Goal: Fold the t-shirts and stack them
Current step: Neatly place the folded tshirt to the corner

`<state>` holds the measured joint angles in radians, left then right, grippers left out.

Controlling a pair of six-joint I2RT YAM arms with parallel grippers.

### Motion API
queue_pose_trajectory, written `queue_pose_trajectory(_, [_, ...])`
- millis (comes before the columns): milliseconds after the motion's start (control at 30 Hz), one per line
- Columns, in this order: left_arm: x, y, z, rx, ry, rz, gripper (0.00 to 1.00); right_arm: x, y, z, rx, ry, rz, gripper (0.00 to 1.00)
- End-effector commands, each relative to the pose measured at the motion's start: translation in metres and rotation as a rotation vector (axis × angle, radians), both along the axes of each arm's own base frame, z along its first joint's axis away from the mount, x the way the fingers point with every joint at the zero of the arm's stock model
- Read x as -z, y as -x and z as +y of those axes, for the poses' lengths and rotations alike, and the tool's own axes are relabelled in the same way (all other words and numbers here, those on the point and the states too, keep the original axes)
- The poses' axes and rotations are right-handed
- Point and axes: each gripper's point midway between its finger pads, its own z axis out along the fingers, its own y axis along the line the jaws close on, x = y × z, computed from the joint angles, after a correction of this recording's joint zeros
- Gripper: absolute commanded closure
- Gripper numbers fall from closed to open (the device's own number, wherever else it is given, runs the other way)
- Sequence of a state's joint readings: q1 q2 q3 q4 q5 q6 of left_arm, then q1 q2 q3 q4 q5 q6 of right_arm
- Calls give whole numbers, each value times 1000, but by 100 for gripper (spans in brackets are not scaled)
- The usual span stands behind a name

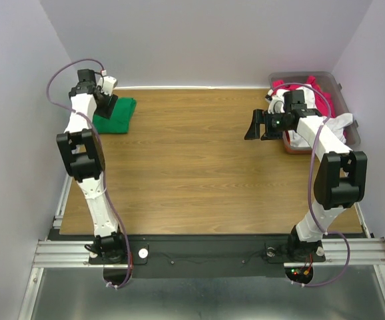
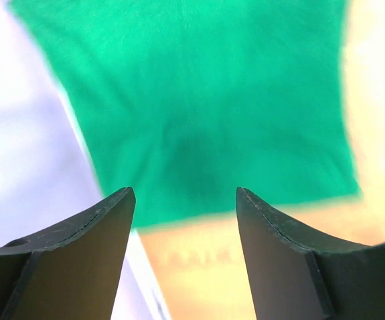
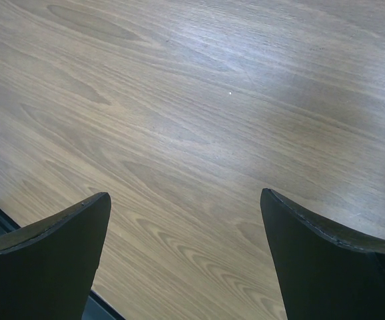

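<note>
Wooden tabletop [image 1: 199,167] is lying under your right gripper [image 1: 258,132], jaws apart, while the crimson shirt [image 1: 320,97] and white shirt [image 1: 336,127] are sitting in the bin [image 1: 306,75] at about its 2 o'clock, far from your left gripper [image 2: 182,200], likewise spread over the green shirt [image 2: 199,100].

Wood-grain tabletop [image 1: 199,167], plain pale walls [image 1: 199,40] on three sides. Grey plastic bin [image 1: 340,85] in the far right corner; it looks semi-translucent, but its near end is hidden. Slotted aluminium rail [image 1: 66,252] runs along the near edge, with a black plate [image 1: 206,250] mid-span.
</note>
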<state>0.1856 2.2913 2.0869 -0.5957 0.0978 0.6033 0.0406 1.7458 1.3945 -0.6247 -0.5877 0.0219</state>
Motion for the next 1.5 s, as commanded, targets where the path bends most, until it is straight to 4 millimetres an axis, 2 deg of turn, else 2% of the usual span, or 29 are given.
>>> queue_pose_trajectory(0, [-84,34,-10,23,25,-97,26,-37,-4,1,-16,-19,-99,0])
queue_pose_trajectory(67, [-73,55,-14,21,62,-50,26,-38,-3,1,-17,-17,-104,0])
queue_pose_trajectory(100, [-56,68,-17,8,86,-2,26,-42,-1,1,-15,-16,-113,0])
queue_pose_trajectory(167, [-52,80,-18,-4,108,10,22,-42,1,0,-14,-15,-115,0])
queue_pose_trajectory(200, [-38,89,-18,-16,120,43,21,-45,2,1,-16,-13,-122,0])
queue_pose_trajectory(267, [-32,93,-19,-16,132,42,20,-43,5,0,-14,-13,-118,0])
queue_pose_trajectory(433, [2,101,-20,-36,160,98,19,-44,6,-1,-10,-9,-121,0])
queue_pose_trajectory(600, [31,93,-15,-82,161,102,19,-41,8,-1,-9,-6,-112,0])
queue_pose_trajectory(633, [42,92,-15,-89,164,119,19,-41,8,-2,-10,-4,-116,0])
queue_pose_trajectory(867, [71,70,-9,-118,184,129,20,-37,8,-3,-1,5,-106,0])
queue_pose_trajectory(1067, [79,46,-11,-123,222,118,20,-30,6,-5,5,14,-91,0])
queue_pose_trajectory(1100, [74,38,-10,-124,224,97,20,-30,5,-5,5,14,-91,0])
queue_pose_trajectory(1133, [80,38,-12,-127,242,112,20,-27,5,-5,4,15,-84,0])
queue_pose_trajectory(1467, [84,8,-22,-160,355,93,20,-16,2,-4,-1,10,-53,0])
